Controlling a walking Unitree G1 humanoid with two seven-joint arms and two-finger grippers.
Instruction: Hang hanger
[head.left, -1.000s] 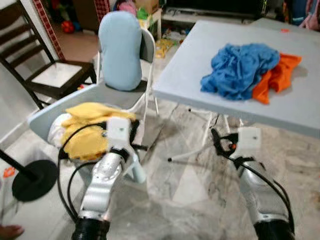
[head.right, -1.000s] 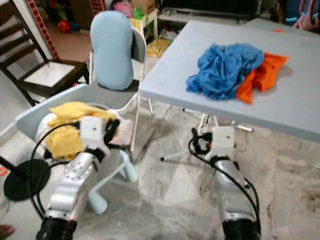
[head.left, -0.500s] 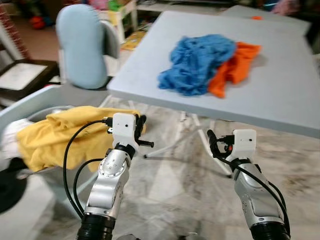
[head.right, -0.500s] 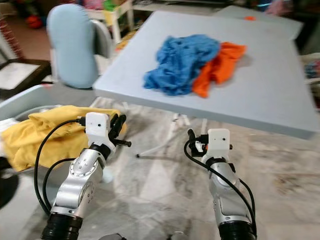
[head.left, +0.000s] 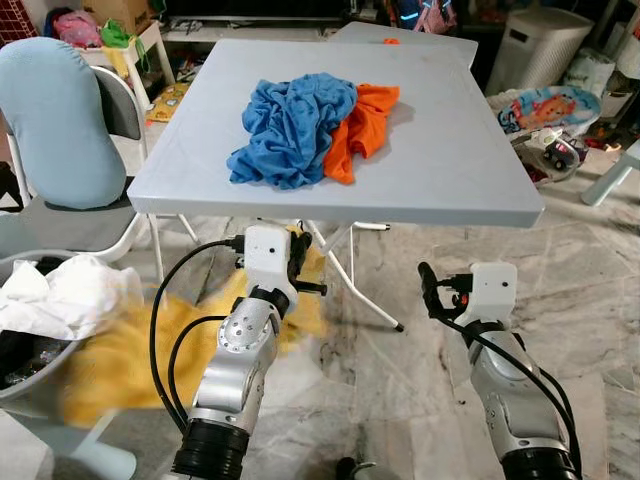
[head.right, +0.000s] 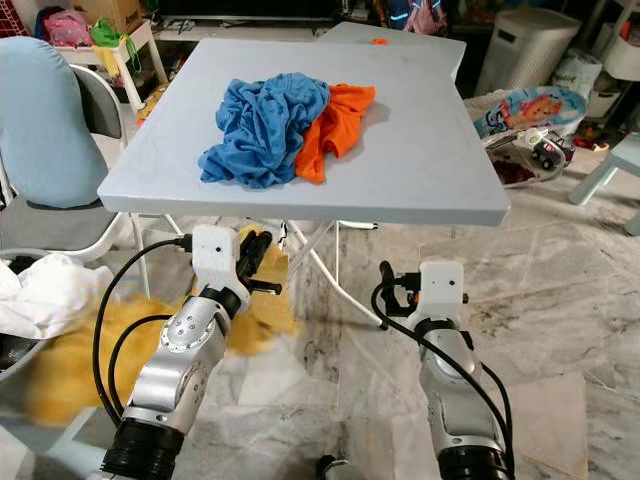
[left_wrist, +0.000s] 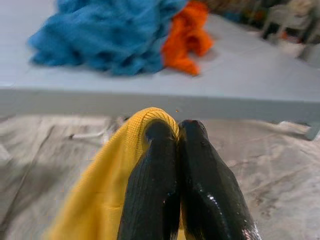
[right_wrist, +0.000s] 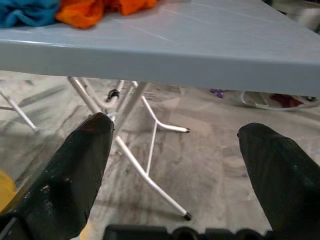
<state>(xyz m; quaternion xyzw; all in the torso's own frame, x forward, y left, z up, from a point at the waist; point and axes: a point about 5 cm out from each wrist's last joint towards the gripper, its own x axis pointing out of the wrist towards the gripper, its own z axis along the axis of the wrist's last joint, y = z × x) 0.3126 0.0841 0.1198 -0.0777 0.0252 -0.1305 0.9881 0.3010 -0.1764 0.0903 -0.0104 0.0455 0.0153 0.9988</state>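
Two garments lie heaped on the grey folding table (head.left: 440, 150), toward its near edge, a little left of the middle: a blue cloth (head.left: 290, 115) and, touching it on its right, an orange cloth (head.left: 362, 118).

Item: padded chair (head.left: 55, 120), just off the table's left edge.

Item: basket (head.left: 30, 375) on the floor below the chair, with a white cloth (head.left: 65, 300) over its rim.

Item: yellow garment (head.left: 130, 355), blurred, trailing from beside the basket up to the left gripper (left_wrist: 179, 127), whose fingers are pressed together on a fold of it, just below the table's near edge.

Item: right gripper (right_wrist: 175, 145), fingers spread wide and holding nothing, level with the table's near edge.

Item: hanger, not made out in any view.

Step in hand, by judgement: carrying the yellow garment to the table, an early stage. The next move calls for lifting the fold clear of the near edge and laying it on bare tabletop, then finding the hanger.
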